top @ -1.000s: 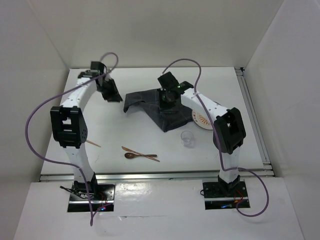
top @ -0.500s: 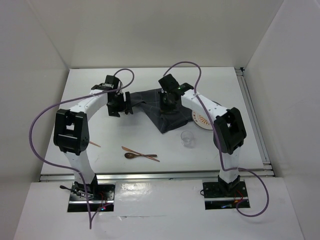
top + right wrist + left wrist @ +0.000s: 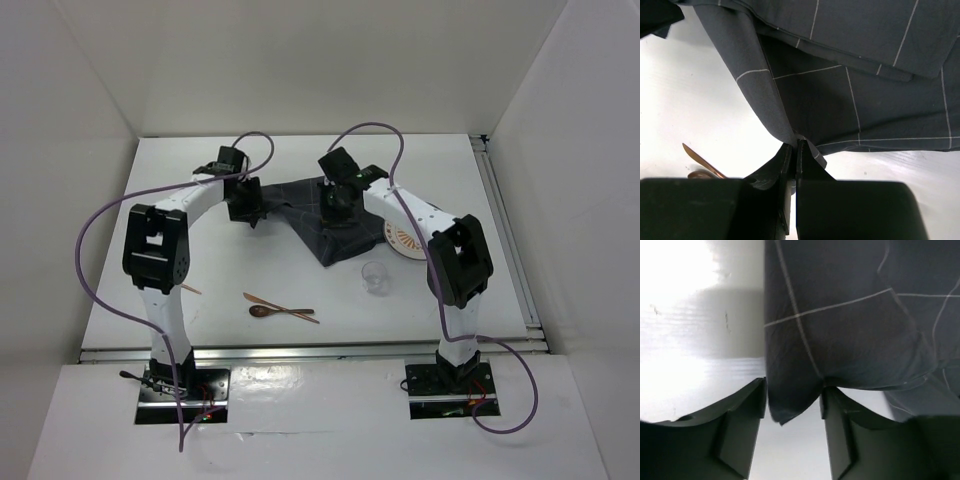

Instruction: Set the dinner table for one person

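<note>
The plate (image 3: 405,240) near the right edge of the table (image 3: 455,175) showed only partly, under the cloth (image 3: 300,200) and the right arm (image 3: 415,212). Near the left edge, a thin stick (image 3: 189,289) ran behind the left arm (image 3: 160,300). Both wrist views cut off the cloth. A wooden utensil (image 3: 699,158) disappeared behind the right gripper (image 3: 794,146).
</note>
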`<act>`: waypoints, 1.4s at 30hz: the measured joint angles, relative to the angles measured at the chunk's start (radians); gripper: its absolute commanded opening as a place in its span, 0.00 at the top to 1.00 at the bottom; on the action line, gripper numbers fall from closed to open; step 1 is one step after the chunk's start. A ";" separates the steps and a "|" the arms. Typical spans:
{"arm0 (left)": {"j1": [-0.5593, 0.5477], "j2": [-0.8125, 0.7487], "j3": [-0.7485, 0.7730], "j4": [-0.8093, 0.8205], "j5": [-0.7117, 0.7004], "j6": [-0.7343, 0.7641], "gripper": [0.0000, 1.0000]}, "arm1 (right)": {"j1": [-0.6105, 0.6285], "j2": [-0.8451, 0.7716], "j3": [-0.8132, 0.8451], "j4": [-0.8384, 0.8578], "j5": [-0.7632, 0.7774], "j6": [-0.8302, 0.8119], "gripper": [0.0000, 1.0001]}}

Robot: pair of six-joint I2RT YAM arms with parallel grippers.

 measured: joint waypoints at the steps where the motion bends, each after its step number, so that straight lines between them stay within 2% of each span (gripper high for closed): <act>1: 0.000 0.005 0.011 -0.003 0.002 0.002 0.48 | -0.001 0.000 0.000 0.000 0.000 0.000 1.00; 2: 0.000 0.008 0.020 -0.002 0.004 0.002 0.68 | -0.002 0.000 0.000 0.000 0.000 0.000 1.00; 5: 0.000 0.009 0.037 -0.006 0.008 0.000 0.99 | -0.005 0.000 0.000 0.000 0.000 0.000 1.00; 11: 0.019 0.009 0.122 -0.084 0.031 0.006 1.00 | -0.025 0.000 0.003 -0.005 0.000 -0.002 1.00; 16: 0.094 -0.003 0.252 -0.159 0.125 0.006 1.00 | -0.076 0.000 0.053 -0.031 0.005 -0.031 1.00; 21: 0.194 -0.025 0.488 -0.240 0.257 -0.018 1.00 | -0.208 0.000 0.212 -0.066 -0.007 -0.081 1.00; 24: 0.255 -0.078 0.575 -0.229 0.375 -0.085 1.00 | -0.314 0.000 0.391 -0.084 -0.033 -0.101 1.00; 26: 0.285 -0.150 0.549 -0.194 0.470 -0.143 1.00 | -0.357 -0.005 0.492 -0.077 -0.054 -0.113 1.00; 28: 0.314 -0.239 0.472 -0.130 0.556 -0.215 1.00 | -0.367 -0.038 0.519 -0.060 -0.074 -0.124 1.00; 32: 0.388 -0.396 0.280 -0.008 0.678 -0.351 1.00 | -0.344 -0.150 0.431 -0.051 -0.105 -0.143 1.00; 36: 0.428 -0.481 0.118 0.074 0.752 -0.454 1.00 | -0.322 -0.238 0.322 -0.057 -0.119 -0.152 1.00; 42: 0.433 -0.535 0.010 0.103 0.814 -0.581 1.00 | -0.309 -0.287 0.305 -0.074 -0.099 -0.158 1.00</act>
